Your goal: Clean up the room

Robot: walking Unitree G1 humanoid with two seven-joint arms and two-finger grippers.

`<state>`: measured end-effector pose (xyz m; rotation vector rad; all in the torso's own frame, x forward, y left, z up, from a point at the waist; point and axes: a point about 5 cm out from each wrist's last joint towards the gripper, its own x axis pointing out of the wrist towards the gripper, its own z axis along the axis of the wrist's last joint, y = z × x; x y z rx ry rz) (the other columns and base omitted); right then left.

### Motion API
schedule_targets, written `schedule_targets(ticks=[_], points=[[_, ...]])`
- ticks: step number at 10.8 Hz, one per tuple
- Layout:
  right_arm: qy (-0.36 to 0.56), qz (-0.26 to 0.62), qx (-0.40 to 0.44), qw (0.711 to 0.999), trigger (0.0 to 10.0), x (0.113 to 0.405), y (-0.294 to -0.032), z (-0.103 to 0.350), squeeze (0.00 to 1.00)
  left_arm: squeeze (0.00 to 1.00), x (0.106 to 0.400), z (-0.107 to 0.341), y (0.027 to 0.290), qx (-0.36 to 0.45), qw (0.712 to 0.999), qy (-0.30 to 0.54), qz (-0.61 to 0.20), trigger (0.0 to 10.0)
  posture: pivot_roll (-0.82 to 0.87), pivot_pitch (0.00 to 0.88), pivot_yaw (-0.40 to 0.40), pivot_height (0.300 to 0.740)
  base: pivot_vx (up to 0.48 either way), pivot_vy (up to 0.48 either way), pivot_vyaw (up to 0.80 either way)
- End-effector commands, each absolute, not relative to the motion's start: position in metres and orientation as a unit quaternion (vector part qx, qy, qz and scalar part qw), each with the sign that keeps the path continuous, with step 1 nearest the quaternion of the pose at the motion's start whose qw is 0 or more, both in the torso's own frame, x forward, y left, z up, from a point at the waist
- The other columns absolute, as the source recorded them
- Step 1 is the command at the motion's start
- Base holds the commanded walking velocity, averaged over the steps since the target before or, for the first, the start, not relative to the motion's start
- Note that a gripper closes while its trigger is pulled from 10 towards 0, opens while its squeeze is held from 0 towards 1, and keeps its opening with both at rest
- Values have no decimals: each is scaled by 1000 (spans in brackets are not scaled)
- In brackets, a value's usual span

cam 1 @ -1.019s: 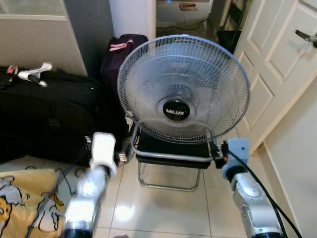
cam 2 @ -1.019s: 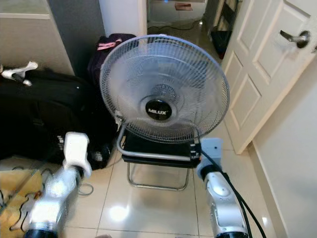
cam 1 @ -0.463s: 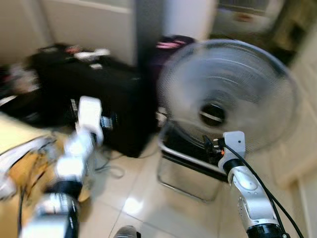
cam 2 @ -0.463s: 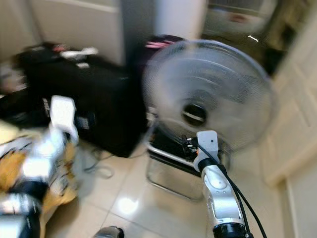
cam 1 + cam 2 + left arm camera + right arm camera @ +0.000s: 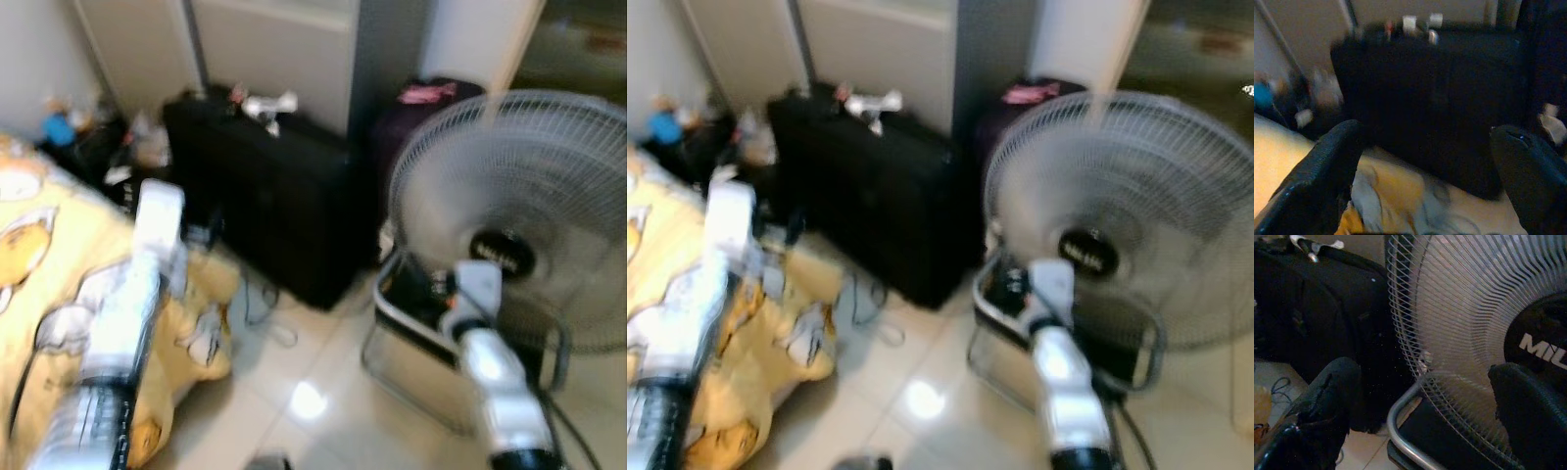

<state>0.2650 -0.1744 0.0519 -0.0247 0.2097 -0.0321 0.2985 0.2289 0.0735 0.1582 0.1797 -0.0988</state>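
Right gripper (image 5: 1425,396): fingers spread, empty, just in front of fan (image 5: 519,215) grille, near its hub.
Left gripper (image 5: 1425,161): fingers spread, empty, raised over yellow blanket (image 5: 59,284), aimed at black suitcase (image 5: 274,196).
Suitcase: beside fan, on fan's left.
Floor (image 5: 313,392): glossy tiles under fan.

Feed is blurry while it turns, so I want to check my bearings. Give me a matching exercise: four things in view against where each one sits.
Things:
1. fan
2. black suitcase
3. yellow blanket
4. pink-trimmed bag

Places:
A. low on the robot's left, under the left arm
B. on a metal stand on the robot's right
C. behind the fan, against the wall
D. on the floor between blanket and fan

Pairs: 1-B, 2-D, 3-A, 4-C
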Motion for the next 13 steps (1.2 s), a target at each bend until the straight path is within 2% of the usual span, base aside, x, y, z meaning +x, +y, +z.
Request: schedule_targets(ticks=[1,3,5,6,7,10,13], points=[[102,-36,-18,994,10000,263,-184,53,1000,0,295,80,210,57,992,66,-89,10000,21,0,24,740,0,0,800],[96,-57,-38,993,10000,256,-193,55,1000,0,274,74,189,66,992,59,-94,10000,-10,0,26,740,0,0,800],[102,-63,-31,992,10000,250,-191,60,1000,0,268,70,175,64,989,80,-108,10000,-74,0,56,740,0,283,0],[97,-70,-32,992,10000,250,-189,61,1000,0,266,70,176,66,989,83,-100,10000,-47,0,42,740,0,412,0],[80,-70,-10,994,10000,251,-185,59,0,0,264,72,185,65,992,83,-66,10000,-23,0,22,740,0,412,0],[78,-41,-8,996,10000,256,-185,64,0,0,264,82,189,57,994,79,-45,10000,9,0,3,740,0,415,0],[99,-15,34,994,10000,255,-179,57,0,0,258,77,187,46,994,93,-18,10000,22,0,-8,740,0,403,0]])
